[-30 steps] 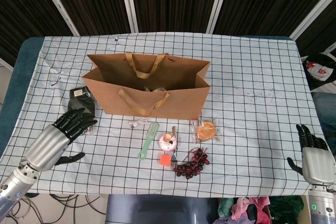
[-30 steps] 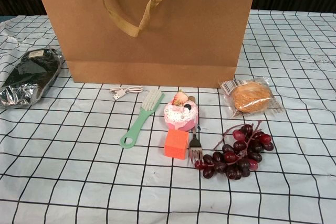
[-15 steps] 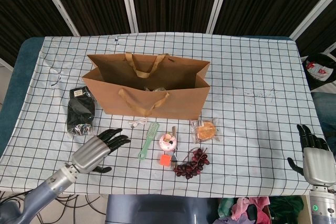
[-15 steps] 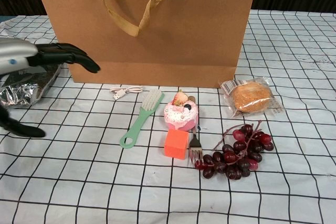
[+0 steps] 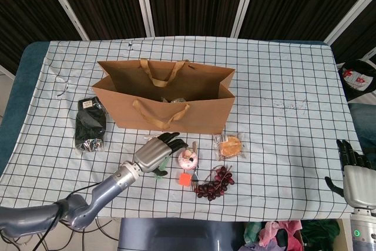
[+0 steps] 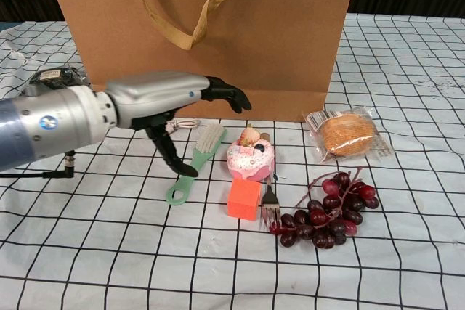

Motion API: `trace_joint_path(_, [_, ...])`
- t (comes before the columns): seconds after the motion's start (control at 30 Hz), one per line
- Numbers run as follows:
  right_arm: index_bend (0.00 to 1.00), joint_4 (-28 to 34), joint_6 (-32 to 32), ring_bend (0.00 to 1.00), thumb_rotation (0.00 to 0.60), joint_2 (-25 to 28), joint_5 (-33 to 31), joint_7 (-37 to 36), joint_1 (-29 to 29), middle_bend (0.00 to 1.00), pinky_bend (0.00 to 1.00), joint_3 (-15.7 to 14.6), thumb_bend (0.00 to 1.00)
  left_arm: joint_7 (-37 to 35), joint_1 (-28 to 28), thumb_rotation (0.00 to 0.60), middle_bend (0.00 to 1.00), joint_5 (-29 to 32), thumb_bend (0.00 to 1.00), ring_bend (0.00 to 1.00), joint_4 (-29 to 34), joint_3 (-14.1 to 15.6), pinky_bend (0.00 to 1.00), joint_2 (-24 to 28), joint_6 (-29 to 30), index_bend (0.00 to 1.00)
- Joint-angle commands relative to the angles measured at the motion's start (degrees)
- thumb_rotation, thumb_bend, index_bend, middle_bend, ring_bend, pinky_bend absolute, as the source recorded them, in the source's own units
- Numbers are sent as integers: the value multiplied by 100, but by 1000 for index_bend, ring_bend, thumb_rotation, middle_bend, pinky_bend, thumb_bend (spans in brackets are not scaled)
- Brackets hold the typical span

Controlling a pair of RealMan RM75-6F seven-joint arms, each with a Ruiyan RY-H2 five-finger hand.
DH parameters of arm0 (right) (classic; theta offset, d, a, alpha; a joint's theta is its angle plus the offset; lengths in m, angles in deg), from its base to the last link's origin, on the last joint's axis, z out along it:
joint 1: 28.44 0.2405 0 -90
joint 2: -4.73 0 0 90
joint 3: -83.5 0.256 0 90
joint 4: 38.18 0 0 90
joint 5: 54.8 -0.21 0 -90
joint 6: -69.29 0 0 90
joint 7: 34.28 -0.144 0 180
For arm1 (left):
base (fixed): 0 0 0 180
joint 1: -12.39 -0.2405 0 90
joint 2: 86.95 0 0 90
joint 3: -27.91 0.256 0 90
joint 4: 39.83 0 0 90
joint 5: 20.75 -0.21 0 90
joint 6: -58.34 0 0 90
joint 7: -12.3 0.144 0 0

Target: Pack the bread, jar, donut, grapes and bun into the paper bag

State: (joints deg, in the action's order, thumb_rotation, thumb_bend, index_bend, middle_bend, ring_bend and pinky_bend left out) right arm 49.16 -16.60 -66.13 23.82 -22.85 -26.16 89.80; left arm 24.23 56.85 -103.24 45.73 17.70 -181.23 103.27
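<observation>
The brown paper bag (image 5: pixel 170 95) stands open at mid table; something greyish shows inside it. In front of it lie the pink donut (image 5: pixel 188 158), the wrapped bun (image 5: pixel 230 146) and the dark red grapes (image 5: pixel 215 182). The bread in its dark packet (image 5: pixel 90 124) lies left of the bag. My left hand (image 5: pixel 158 151) hovers above the green brush (image 6: pixel 196 161), fingers stretched toward the donut (image 6: pixel 251 159) and holding nothing. My right hand (image 5: pixel 355 174) stays open at the front right edge, far from everything. No jar can be made out.
An orange cube (image 6: pixel 243 199) and a fork (image 6: pixel 270 205) lie between the donut and the grapes (image 6: pixel 327 210). A small white cable (image 6: pixel 174 127) sits near the bag's base. A checked cloth (image 5: pixel 282 86) covers the table.
My left hand has swept right from beside the bread packet, across the front of the bag, to just left of the donut. The right hand has barely moved.
</observation>
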Motion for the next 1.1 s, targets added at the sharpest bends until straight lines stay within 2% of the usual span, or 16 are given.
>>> trace_joint_path(0.03, [0, 0, 11, 190, 600, -1, 1, -2, 4, 72, 201, -3, 153, 101, 234, 600, 179, 198, 89, 55, -282, -92, 160, -284, -179, 174])
trace_joint_path(0.4, [0, 19, -1, 190, 600, 6, 34, -32, 5, 73, 201, -7, 153, 37, 592, 600, 237, 299, 136, 112, -885, -95, 218, -834, -162, 204])
trace_joint_path(0.87, [0, 30, -3, 190, 600, 23, 44, -88, 1, 73, 201, -4, 153, -10, 711, 600, 377, 294, 220, 230, -1119, 77, 287, -953, -21, 296])
trace_joint_path(1.1, [0, 37, -22, 191, 600, 33, 42, -120, -6, 72, 201, 8, 154, -51, 706, 600, 479, 166, 303, 340, -1157, 127, 372, -915, 195, 374])
